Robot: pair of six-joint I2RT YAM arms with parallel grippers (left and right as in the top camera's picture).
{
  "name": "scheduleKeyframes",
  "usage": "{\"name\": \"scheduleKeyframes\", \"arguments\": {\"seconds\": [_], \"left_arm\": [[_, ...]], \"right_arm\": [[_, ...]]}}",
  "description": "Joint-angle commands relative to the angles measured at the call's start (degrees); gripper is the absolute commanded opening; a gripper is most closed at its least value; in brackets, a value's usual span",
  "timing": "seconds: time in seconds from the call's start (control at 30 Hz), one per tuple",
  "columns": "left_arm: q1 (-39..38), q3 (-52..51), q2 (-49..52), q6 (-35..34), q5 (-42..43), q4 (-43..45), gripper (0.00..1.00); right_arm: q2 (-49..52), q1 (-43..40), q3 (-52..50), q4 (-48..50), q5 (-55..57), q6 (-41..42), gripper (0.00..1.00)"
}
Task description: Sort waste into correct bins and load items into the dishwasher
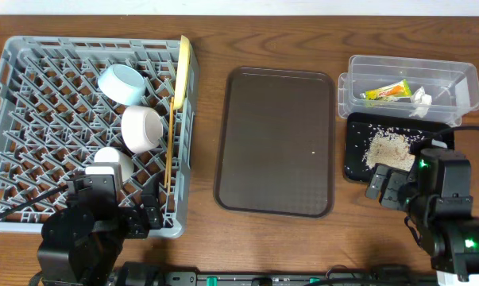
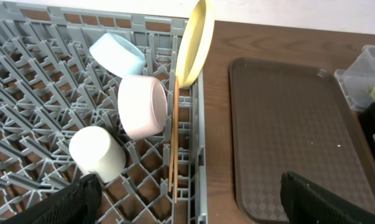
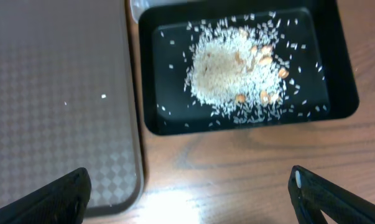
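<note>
The grey dish rack [image 1: 32, 103] holds the light blue bowl [image 1: 121, 83], the white bowl [image 1: 141, 128], the small white cup [image 1: 113, 161], the yellow plate [image 1: 182, 70] on edge and the chopsticks [image 1: 169, 147]. They also show in the left wrist view: blue bowl [image 2: 116, 53], white bowl [image 2: 142, 107], cup [image 2: 97, 150], plate [image 2: 194, 42], chopsticks [image 2: 174, 143]. The clear tub [image 1: 461, 83] holds the snack wrapper [image 1: 387, 91] and the tissue [image 1: 421, 98]. The black tray [image 1: 354, 155] holds the rice crumbs [image 1: 388, 148], as the right wrist view [image 3: 234, 68] shows. My left gripper [image 2: 187, 202] is open over the rack's near right corner. My right gripper [image 3: 187, 196] is open over bare table, near the black tray [image 3: 339, 93].
The dark brown serving tray [image 1: 276, 140] lies between the rack and the bins, and shows in both wrist views [image 2: 287, 124] [image 3: 50, 93]. No white crumb sticks to my right gripper's finger.
</note>
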Motion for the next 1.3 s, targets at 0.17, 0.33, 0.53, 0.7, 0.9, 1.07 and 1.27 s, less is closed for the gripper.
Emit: {"name": "scheduleKeyframes", "arguments": {"seconds": [0.17,0.33,0.53,0.7,0.9,1.07,1.27], "left_arm": [[0.0,-0.3,0.0,-0.3,-0.7,-0.1,0.94],[0.0,-0.3,0.0,-0.3,-0.7,-0.1,0.94],[0.0,-0.3,0.0,-0.3,-0.7,-0.1,0.94],[0.0,-0.3,0.0,-0.3,-0.7,-0.1,0.94],[0.0,-0.3,0.0,-0.3,-0.7,-0.1,0.94],[0.0,-0.3,0.0,-0.3,-0.7,-0.1,0.94],[0.0,-0.3,0.0,-0.3,-0.7,-0.1,0.94]], "right_arm": [[-15.6,0.0,-9.3,14.0,0.2,-8.9,0.99],[-27.9,0.0,-19.4,23.5,-0.2,-10.3,0.99],[-38.6,0.0,-31.4,33.9,-1.6,-10.3,1.00],[-43.8,0.0,-40.4,44.8,-2.1,-10.3,0.99],[-44.7,0.0,-48.0,58.3,-2.1,-10.3,0.99],[-44.7,0.0,-52.8,64.5,-4.1,-13.8,0.99],[-44.7,-0.2,-52.7,57.4,-9.0,-22.3,0.99]]}}
